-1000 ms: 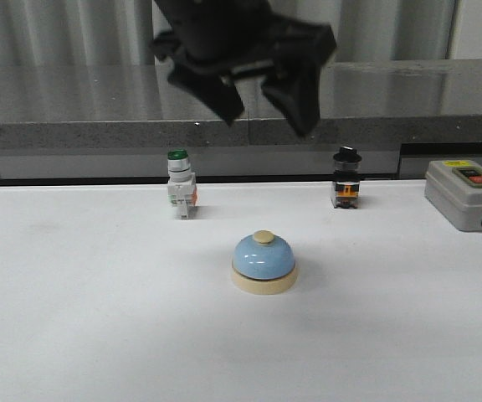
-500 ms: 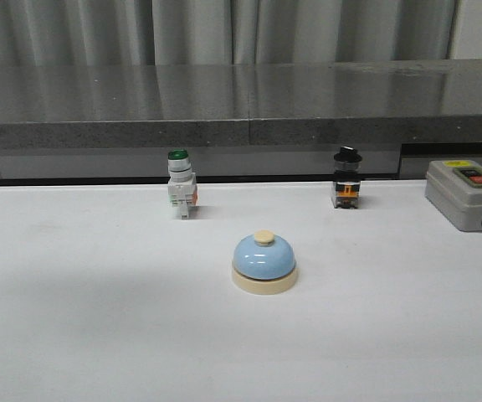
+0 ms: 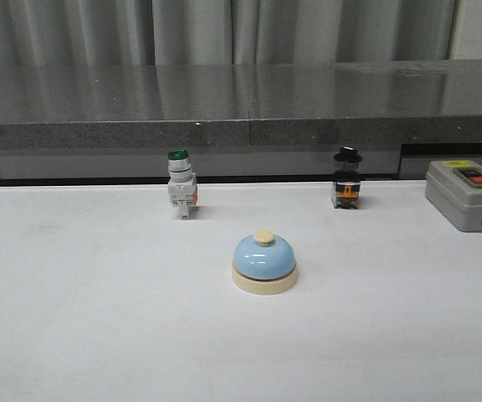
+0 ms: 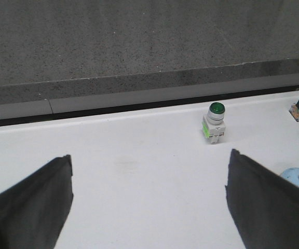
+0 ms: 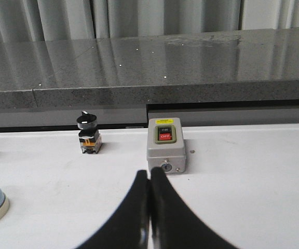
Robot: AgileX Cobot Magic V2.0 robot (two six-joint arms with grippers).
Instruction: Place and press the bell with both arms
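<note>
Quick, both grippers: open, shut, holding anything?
Left gripper: open, holding nothing.
Right gripper: shut, fingers together, holding nothing.

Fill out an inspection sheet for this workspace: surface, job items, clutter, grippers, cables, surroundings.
Surface: white table, flat, no spills seen.
Job's things: bell upright near the table's middle, cream button on top, nothing touching it.
Clutter: green-capped push-button switch behind the bell to the left; black-knobbed selector switch behind it to the right; grey switch box at the right edge, with red and black buttons.
Grippers: left gripper open, fingers wide apart, empty; right gripper shut, fingers together, holding nothing. Neither shows in the front view.
Cables: nothing seen.
Surroundings: dark speckled stone ledge behind the table, grey curtain beyond.
</note>
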